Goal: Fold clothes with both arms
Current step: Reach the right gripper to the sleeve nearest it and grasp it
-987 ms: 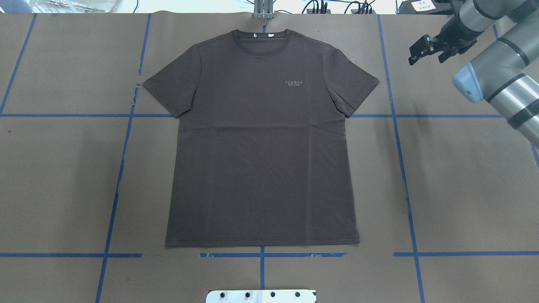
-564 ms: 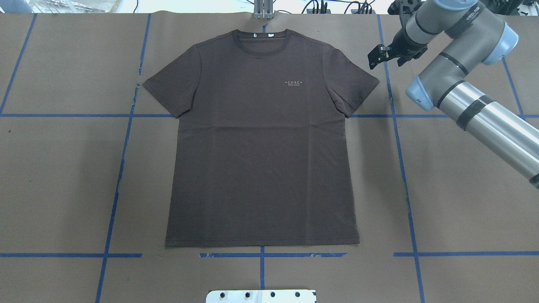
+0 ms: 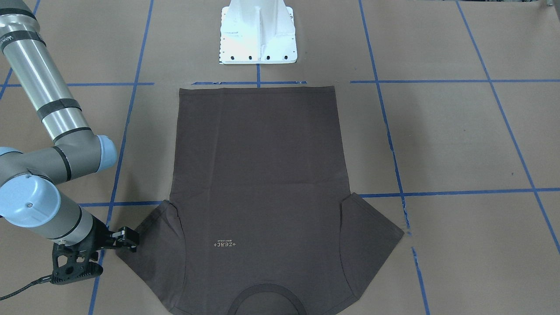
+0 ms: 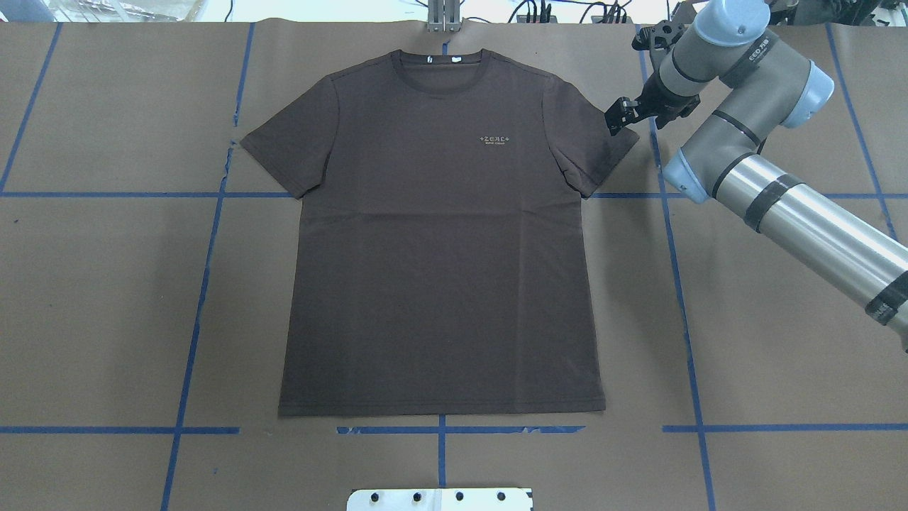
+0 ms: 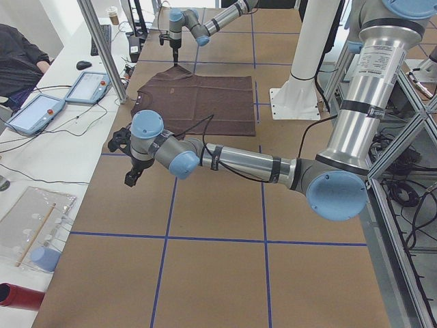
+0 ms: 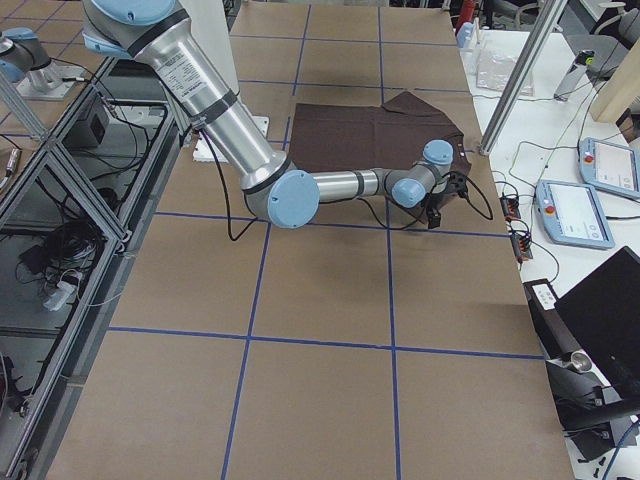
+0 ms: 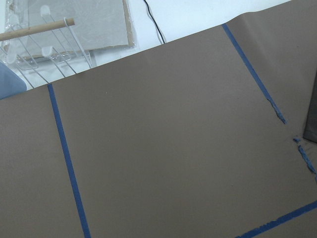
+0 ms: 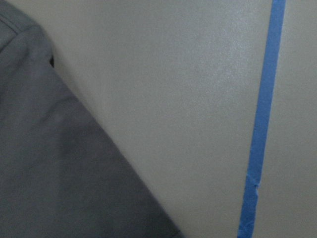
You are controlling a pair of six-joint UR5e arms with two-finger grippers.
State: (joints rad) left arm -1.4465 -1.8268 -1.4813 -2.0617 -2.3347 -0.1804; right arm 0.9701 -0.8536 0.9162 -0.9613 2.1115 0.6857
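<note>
Table (image 4: 106,298): brown paper cover with blue tape lines; it carries the T-shirt and gives a flat base for folding.
Left arm (image 5: 239,160): not seen from overhead; in the left side view it reaches out over bare paper, well apart from the shirt's left sleeve.
Left end effector (image 5: 130,176): shows only in that side view, so I cannot tell if the jaws are apart or together. Its wrist camera sees paper, tape and a thin dark strip of cloth at the right edge.
T-shirt (image 4: 440,234): lies flat and face up in the middle of the table, collar (image 4: 443,71) to the far side, hem to the robot. Both sleeves are spread out, no fold is made yet. I judge that it is laid out this way so each arm can take one side.
Right sleeve (image 4: 603,149): its outer tip is the nearest free edge for the right arm, a good place to pinch.
Right end effector (image 4: 616,119): low at the sleeve's upper edge, with the fingers spread and nothing between them. The wrist camera shows the sleeve edge very near below.
Right arm (image 4: 780,206): comes in from the right, bent at the elbow, probably to bring the fingers down steeply on the cloth.
Stage: approach to the first grasp; I expect the left arm must come to its sleeve too.
</note>
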